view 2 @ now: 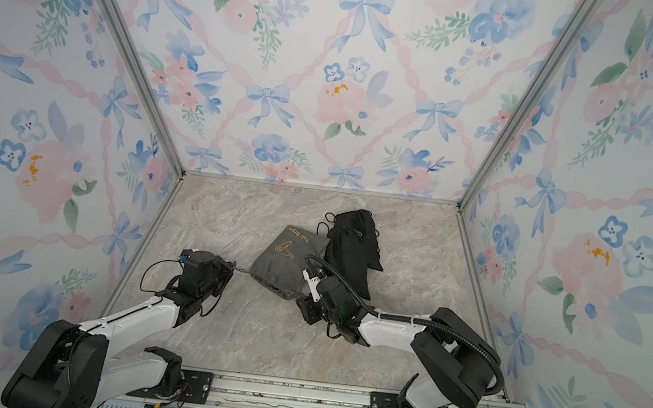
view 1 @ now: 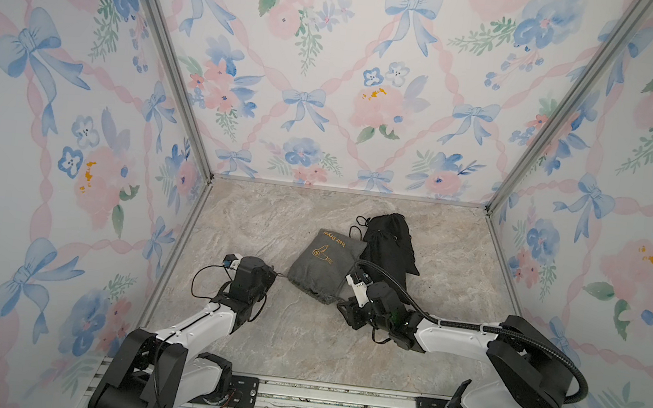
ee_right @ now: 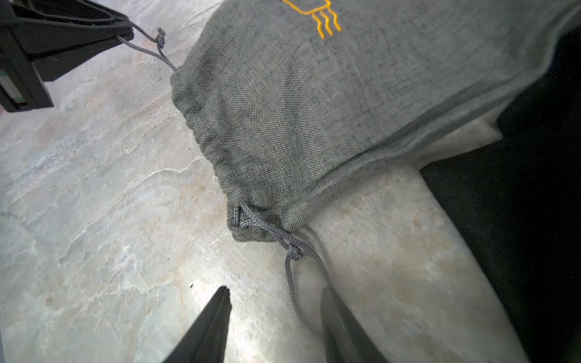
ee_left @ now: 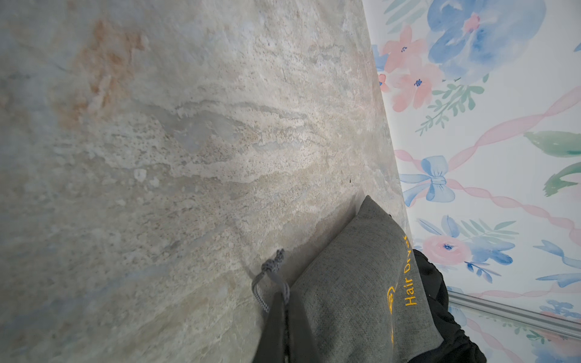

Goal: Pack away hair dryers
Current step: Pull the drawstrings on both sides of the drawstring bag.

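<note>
No hair dryers show; they are hidden or out of view. A grey cloth pouch (view 1: 324,263) (view 2: 287,261) with yellow "Hair Dryer" lettering lies mid-table, its drawn mouth towards the arms. My left gripper (ee_left: 284,301) (view 1: 275,275) is shut on the pouch's grey drawstring (ee_left: 267,276), which runs taut to the pouch's near left corner (ee_right: 176,70). My right gripper (ee_right: 275,290) stands open just above the table at the pouch's other mouth corner. A slack loop of the second drawstring (ee_right: 290,276) lies between its fingers, close to one of them.
Two black drawstring pouches (view 1: 389,241) (view 2: 354,241) are piled against the grey pouch's far right side. Floral walls with metal corner posts (view 1: 210,177) enclose the marble tabletop (view 1: 260,331). A metal rail (view 1: 336,398) runs along the front edge.
</note>
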Controlling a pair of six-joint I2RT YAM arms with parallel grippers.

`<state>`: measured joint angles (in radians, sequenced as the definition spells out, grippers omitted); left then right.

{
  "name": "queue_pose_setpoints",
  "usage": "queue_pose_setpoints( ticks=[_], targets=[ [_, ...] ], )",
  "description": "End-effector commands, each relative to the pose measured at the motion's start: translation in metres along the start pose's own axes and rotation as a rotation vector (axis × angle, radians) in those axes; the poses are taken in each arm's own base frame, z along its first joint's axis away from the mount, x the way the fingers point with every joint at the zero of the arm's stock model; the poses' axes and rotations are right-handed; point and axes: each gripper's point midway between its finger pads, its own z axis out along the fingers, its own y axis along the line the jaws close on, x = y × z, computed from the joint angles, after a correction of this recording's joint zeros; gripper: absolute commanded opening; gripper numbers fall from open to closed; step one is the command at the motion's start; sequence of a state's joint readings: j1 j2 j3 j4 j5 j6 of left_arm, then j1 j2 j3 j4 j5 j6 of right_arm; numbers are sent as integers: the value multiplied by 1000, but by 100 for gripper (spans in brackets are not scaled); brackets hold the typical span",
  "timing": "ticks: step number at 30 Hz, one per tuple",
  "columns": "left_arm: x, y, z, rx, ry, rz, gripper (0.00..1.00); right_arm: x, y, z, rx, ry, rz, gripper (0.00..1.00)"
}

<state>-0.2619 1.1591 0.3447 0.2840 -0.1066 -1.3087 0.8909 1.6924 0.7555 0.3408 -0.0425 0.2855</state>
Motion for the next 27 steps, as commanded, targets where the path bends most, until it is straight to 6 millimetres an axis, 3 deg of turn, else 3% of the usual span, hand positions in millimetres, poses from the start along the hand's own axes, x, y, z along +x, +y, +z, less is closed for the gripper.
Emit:
queue_pose_setpoints(
  ticks=[1,8,14,27],
  targets=[
    [-1,-5,3,7,-10,14,0,12,5,5,-44,79,-106,50],
    [2,-11,5,17,4,26,0,12,3,18,-76,108,-234,48],
    [1,-12,4,21,1,27,0,8,-15,30,-41,126,-249,46],
    [1,-16,8,18,6,34,0,30,-22,45,-68,203,-256,42]
  ],
)
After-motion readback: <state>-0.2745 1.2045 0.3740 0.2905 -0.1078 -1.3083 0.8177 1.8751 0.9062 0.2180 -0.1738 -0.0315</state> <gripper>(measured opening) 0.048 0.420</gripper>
